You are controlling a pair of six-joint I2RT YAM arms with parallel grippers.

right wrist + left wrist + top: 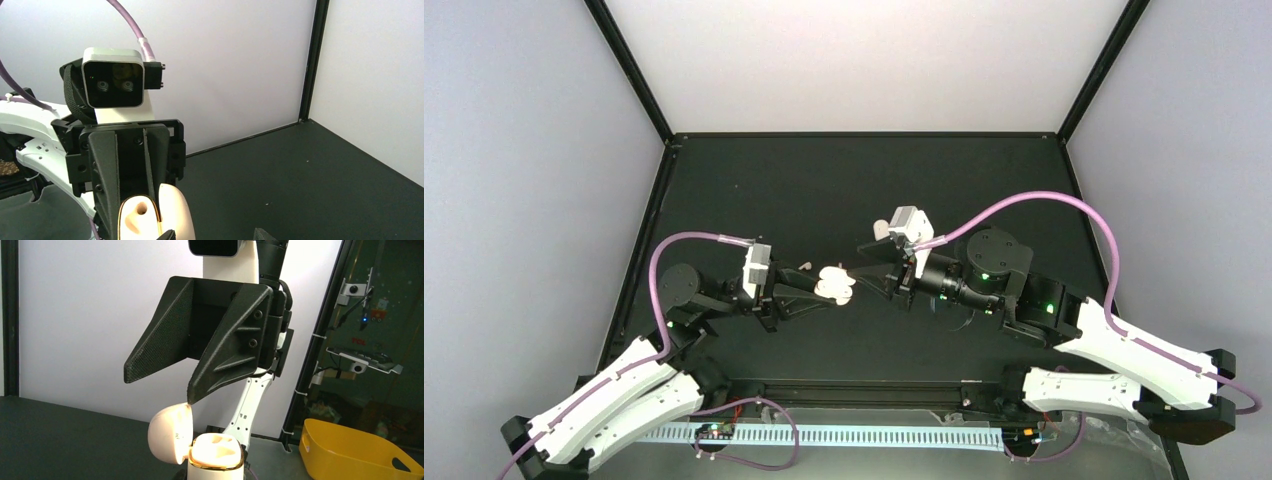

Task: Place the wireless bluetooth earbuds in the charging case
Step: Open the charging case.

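Grip is coming from the left pincer (817, 289), which is clenching the case (216, 456) and holding it up off the worktop (824, 190) near the middle. The lid (169, 434) is hanging open to one side on its hinge. Pale shapes are showing in the wells (216, 442), but I cannot tell whether buds are lying there. At least one is showing loose on the worktop.

Just beyond, the right pincer (160, 390) is hovering with its fingers spread and nothing between them. One fingertip (194, 397) is touching or nearly touching the lid's edge.

Judging by this, the step in hand is dealing with the lid, either propping it wide or getting ready to press it shut. Doing it well is calling for a light, slow push along the hinge's arc. The left pincer should be gripping firmly so the case is not twisting, with the fingertip kept clear of the wells.
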